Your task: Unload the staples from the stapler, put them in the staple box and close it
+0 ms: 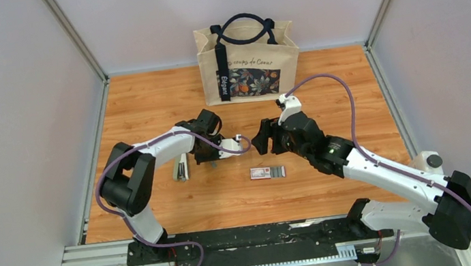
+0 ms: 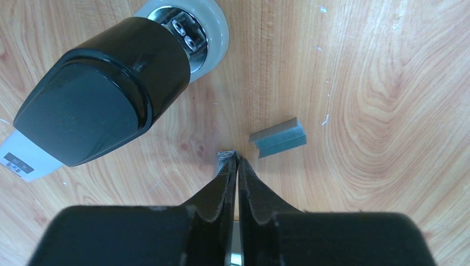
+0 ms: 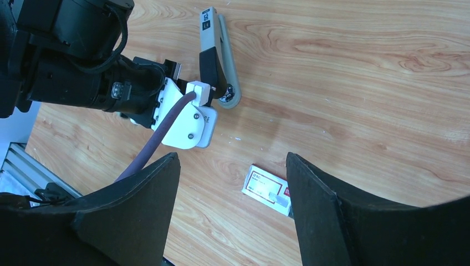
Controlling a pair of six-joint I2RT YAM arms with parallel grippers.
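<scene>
The stapler (image 1: 181, 167) lies on the wooden table at the left; in the left wrist view its black and white body (image 2: 94, 94) fills the upper left. My left gripper (image 2: 237, 160) is shut on a small strip of staples (image 2: 224, 158) at its fingertips, just above the table beside the stapler. A second strip of staples (image 2: 278, 137) lies loose on the wood to the right of the tips. My right gripper (image 3: 233, 158) is open and empty, hovering above the table, with the stapler (image 3: 213, 50) far ahead of it.
A small staple box (image 1: 267, 172) lies mid-table, also in the right wrist view (image 3: 267, 187) near the right finger. A printed tote bag (image 1: 247, 62) stands at the back. The left arm's wrist and cable (image 3: 183, 119) sit between the right gripper and the stapler.
</scene>
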